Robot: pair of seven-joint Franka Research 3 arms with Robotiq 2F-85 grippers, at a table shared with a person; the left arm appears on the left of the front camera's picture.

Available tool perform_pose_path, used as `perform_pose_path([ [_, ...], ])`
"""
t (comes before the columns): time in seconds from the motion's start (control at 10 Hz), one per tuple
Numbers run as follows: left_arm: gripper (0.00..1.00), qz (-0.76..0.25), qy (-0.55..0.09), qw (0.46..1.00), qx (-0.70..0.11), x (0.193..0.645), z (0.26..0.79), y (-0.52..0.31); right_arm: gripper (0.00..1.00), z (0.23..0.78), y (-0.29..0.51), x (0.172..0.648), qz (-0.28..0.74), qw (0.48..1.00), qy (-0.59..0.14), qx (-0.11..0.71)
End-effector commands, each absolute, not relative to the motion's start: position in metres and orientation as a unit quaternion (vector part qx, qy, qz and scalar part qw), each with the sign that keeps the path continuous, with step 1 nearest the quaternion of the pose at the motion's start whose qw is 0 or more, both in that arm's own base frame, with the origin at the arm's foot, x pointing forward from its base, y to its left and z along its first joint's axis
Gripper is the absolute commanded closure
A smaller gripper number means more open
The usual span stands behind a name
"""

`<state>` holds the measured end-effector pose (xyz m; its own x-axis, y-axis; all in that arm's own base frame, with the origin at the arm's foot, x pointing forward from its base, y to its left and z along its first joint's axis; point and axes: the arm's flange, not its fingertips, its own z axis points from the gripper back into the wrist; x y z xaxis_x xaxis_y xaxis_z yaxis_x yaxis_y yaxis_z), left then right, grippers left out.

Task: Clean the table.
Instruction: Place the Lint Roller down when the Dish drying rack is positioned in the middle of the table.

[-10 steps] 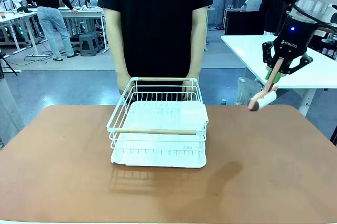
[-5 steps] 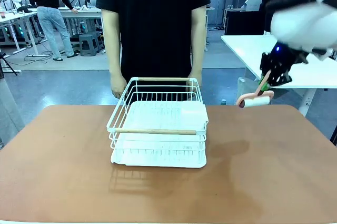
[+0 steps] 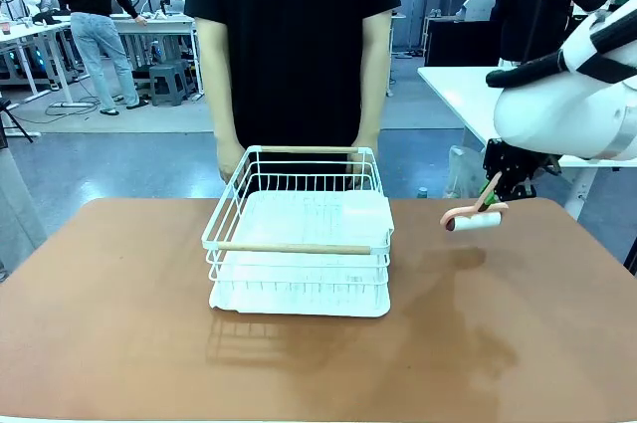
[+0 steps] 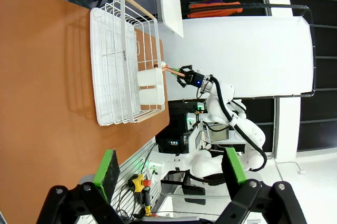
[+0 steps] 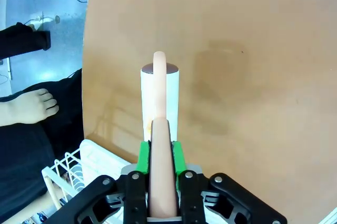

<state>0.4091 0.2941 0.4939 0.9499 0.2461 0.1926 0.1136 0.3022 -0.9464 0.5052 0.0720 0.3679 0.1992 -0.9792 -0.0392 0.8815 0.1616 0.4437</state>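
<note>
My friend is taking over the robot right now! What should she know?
Right gripper: shut on the pink handle of a white lint roller, held in the air above the right side of the reddish-brown table.
Left gripper: open, holding nothing, off the table's edge.
The white wire rack with wooden handles sits mid-table; a person's hands are at its far side.
Done: roller picked up.
Left: the roller isn't on the tabletop yet, so setting it down and letting go looks still to do.

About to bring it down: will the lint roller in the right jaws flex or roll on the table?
The lint roller has a thin pink handle, so it may flex slightly. Its white cylindrical head should roll along the table, probably lightly.
</note>
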Motion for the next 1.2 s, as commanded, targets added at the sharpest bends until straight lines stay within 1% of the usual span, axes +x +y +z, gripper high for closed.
perform_pose_path([
  [0.0,0.00,0.039,-0.158,0.784,-0.599,0.406,0.496,0.295,0.79,0.358,0.079,0.518,-0.638,0.732,-0.140,0.194],
  [0.3,0.00,0.039,-0.158,0.784,-0.599,0.406,0.496,0.295,0.79,0.344,0.075,0.528,-0.660,0.712,-0.141,0.194],
  [0.6,0.00,0.039,-0.158,0.784,-0.599,0.406,0.496,0.295,0.79,0.338,0.072,0.527,-0.668,0.708,-0.136,0.186],
  [0.7,0.00,0.039,-0.158,0.784,-0.599,0.406,0.496,0.295,0.63,0.338,0.072,0.526,-0.669,0.707,-0.135,0.187],
  [1.0,0.00,0.039,-0.158,0.784,-0.599,0.406,0.496,0.295,0.00,0.340,0.073,0.516,-0.666,0.711,-0.132,0.180],
  [1.1,0.00,0.039,-0.158,0.784,-0.599,0.406,0.496,0.295,0.00,0.343,0.073,0.511,-0.670,0.709,-0.128,0.175],
])
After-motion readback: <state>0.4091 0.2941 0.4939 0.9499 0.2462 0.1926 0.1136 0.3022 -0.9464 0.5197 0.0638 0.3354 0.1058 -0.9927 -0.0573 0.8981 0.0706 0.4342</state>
